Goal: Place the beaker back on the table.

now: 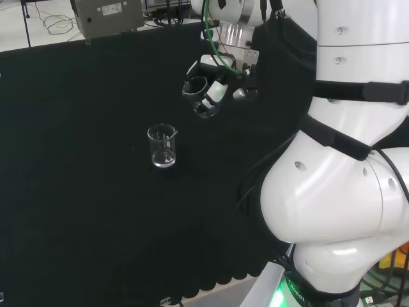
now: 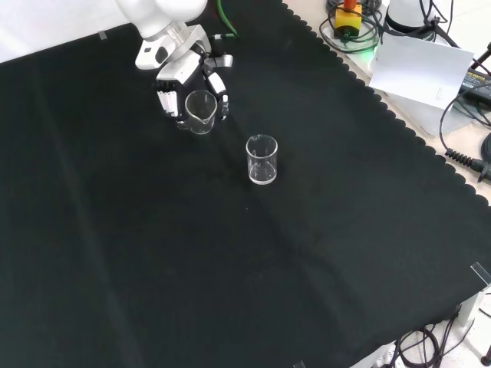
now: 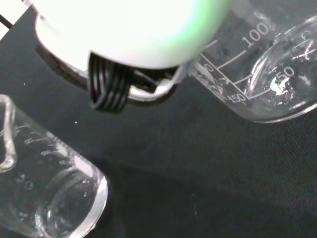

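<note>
A clear glass beaker (image 1: pixel 197 96) is tilted in my hand (image 1: pixel 220 89), whose black and white fingers are curled round it. In the front view the held beaker (image 2: pixel 199 110) turns its mouth toward the camera, just below the hand (image 2: pixel 173 77) at the top left of the cloth. A second clear beaker (image 1: pixel 162 146) stands upright on the black cloth, apart from the hand and left of it in the head view, and to the lower right (image 2: pixel 261 159) in the front view. The wrist view has a graduated beaker (image 3: pixel 267 74) beside a black ribbed finger (image 3: pixel 106 89), and another beaker (image 3: pixel 49 193).
A grey metal box (image 1: pixel 105 14) stands at the cloth's far edge in the head view. Beyond the scalloped cloth edge (image 2: pixel 399 123) in the front view lie a white sheet (image 2: pixel 422 65), cables and a yellow-and-red button (image 2: pixel 349 15). The arm's white links (image 1: pixel 345 160) take up the head view's right.
</note>
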`<state>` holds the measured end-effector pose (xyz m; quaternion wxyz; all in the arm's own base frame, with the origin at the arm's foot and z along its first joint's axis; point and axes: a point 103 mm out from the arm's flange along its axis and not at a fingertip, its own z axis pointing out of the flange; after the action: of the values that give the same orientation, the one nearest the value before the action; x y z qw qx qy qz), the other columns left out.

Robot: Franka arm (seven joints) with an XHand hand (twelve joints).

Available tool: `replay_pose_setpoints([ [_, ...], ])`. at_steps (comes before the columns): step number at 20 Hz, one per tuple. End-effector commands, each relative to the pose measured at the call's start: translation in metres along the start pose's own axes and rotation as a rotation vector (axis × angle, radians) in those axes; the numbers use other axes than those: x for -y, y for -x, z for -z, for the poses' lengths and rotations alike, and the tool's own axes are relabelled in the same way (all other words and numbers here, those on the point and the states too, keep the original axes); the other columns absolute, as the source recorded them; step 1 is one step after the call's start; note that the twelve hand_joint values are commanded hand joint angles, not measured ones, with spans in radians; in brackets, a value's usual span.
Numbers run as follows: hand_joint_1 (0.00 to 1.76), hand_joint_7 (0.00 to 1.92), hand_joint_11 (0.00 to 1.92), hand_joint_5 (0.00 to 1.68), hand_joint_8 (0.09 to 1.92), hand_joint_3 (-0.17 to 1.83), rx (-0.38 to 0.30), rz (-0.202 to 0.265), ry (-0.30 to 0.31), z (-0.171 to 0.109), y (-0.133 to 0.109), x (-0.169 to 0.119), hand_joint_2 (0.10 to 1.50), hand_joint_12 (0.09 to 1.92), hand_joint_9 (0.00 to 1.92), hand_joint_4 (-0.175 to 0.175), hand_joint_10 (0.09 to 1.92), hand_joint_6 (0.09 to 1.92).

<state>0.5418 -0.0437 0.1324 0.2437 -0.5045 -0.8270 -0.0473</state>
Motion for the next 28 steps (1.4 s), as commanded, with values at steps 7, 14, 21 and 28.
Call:
replay_pose_setpoints([
  [7, 1.45, 1.32, 1.21, 1.17, 0.77, 0.89, -0.171, 0.047, 0.041, -0.026, 0.024, -0.015, 0.49, 0.7, 1.59, -0.175, 0.31, 0.8],
  [14, 1.45, 1.33, 1.2, 1.17, 0.76, 0.88, -0.191, 0.033, 0.04, -0.041, 0.033, -0.015, 0.49, 0.71, 1.62, -0.175, 0.22, 0.8],
  [21, 1.45, 1.32, 1.18, 1.16, 0.77, 0.86, -0.207, 0.019, 0.055, -0.046, 0.041, -0.02, 0.5, 0.73, 1.64, -0.175, 0.12, 0.84],
  [28, 1.44, 1.32, 1.17, 1.16, 0.79, 0.85, -0.23, 0.018, 0.076, -0.052, 0.043, -0.021, 0.51, 0.74, 1.64, -0.175, 0.09, 0.87],
])
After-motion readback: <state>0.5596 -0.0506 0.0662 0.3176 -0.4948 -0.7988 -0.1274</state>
